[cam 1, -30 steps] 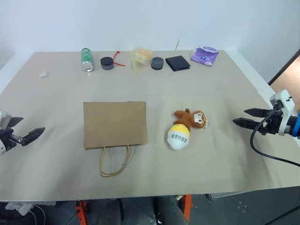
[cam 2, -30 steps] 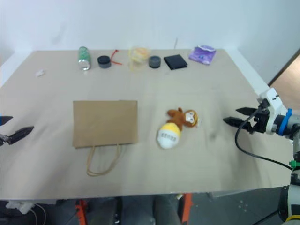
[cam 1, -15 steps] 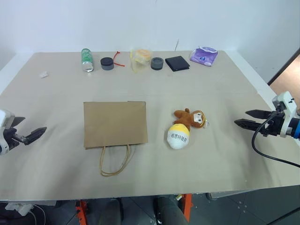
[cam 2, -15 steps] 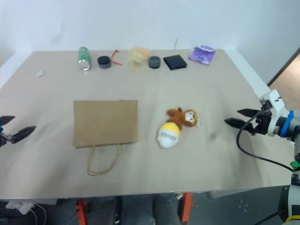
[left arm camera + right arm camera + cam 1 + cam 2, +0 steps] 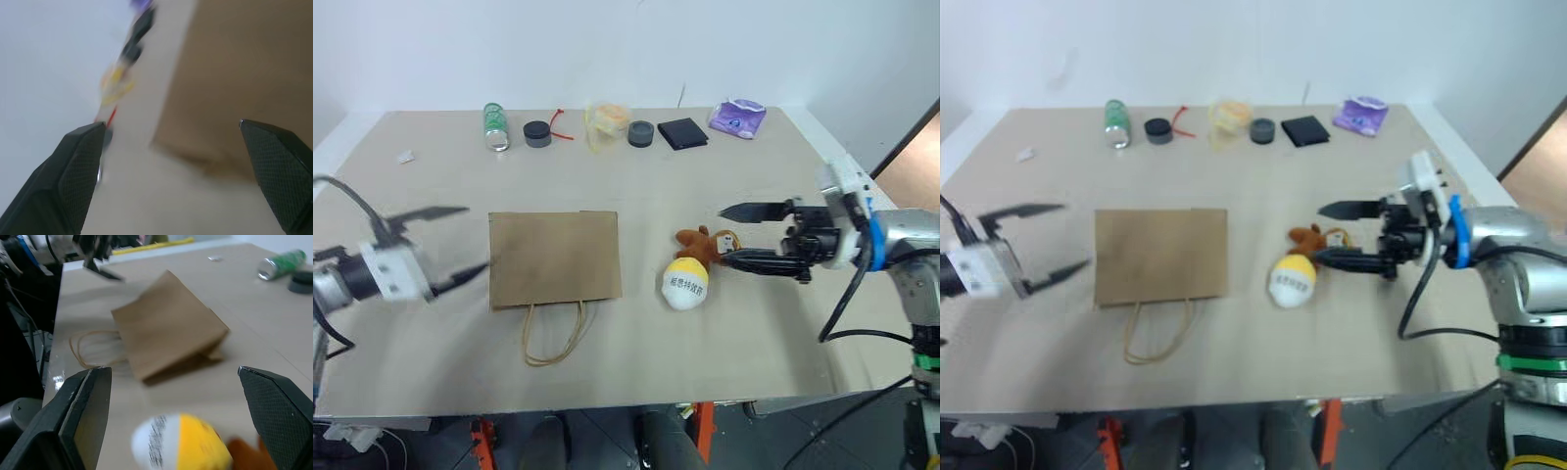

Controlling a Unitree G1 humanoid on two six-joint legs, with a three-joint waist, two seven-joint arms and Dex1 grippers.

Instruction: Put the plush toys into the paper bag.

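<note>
Your right end effector (image 5: 732,235) hangs with fingers spread wide beside the monkey (image 5: 712,246) and egg toy (image 5: 685,284), which touch each other on the bench (image 5: 783,333), likely lining up a grab. The left end effector (image 5: 450,245), equally spread, sits at the flat paper bag (image 5: 553,258), probably to open it.

left claw (image 5: 445,245) spread wide | right claw (image 5: 729,235) spread wide, level

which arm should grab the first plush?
Right. The right gripper is open beside the brown monkey and egg plush; the left gripper, also open, sits beside the paper bag.
</note>
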